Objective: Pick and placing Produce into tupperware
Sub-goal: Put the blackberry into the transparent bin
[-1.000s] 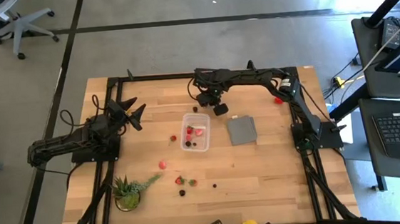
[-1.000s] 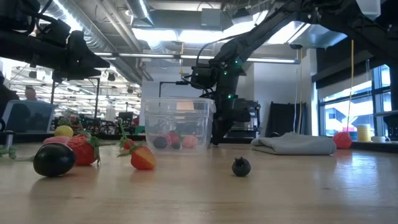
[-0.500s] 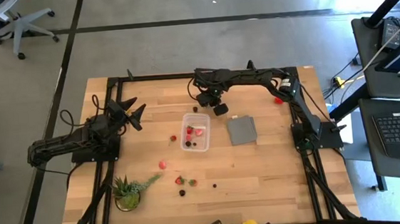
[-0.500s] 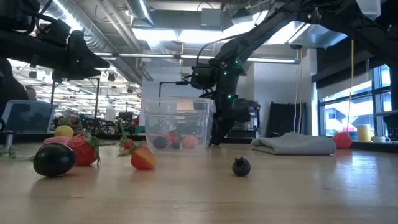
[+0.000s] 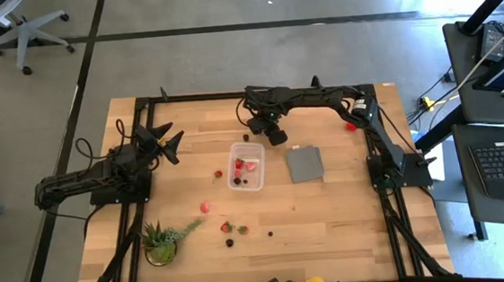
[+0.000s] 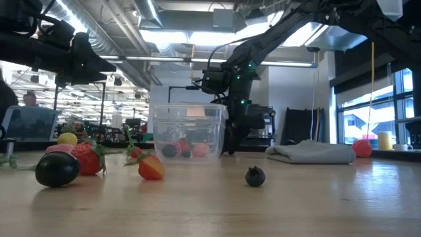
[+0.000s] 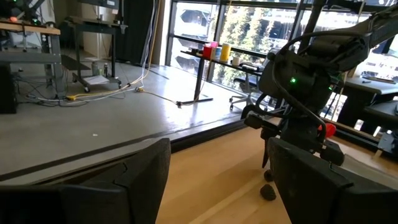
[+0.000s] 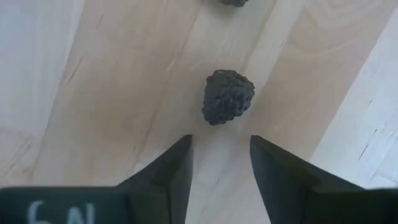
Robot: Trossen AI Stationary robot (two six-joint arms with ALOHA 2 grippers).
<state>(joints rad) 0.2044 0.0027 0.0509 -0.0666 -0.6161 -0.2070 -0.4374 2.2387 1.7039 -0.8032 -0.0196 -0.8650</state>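
Faintly: "6N" marking on right gripper point(image 8: 220, 168), above blackberry point(image 8: 227, 97).

Flat grey square piece point(image 5: 305, 164) lies on the light wooden surface point(image 5: 330, 216). Green spiky potted plant point(image 5: 161, 241) sits at the near-left corner. White office chair point(image 5: 18, 29) stands on the floor.

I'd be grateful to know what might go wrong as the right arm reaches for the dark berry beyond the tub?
1. The blackberry lies ahead of the right hand, not between its fingers; closing at this spot would likely miss or nudge it away.
2. The fingers stand only narrowly apart, about the berry's width, so descending may press onto it rather than straddle it.
3. The tupperware sits close beside the right hand; a swing toward it might knock its rim.
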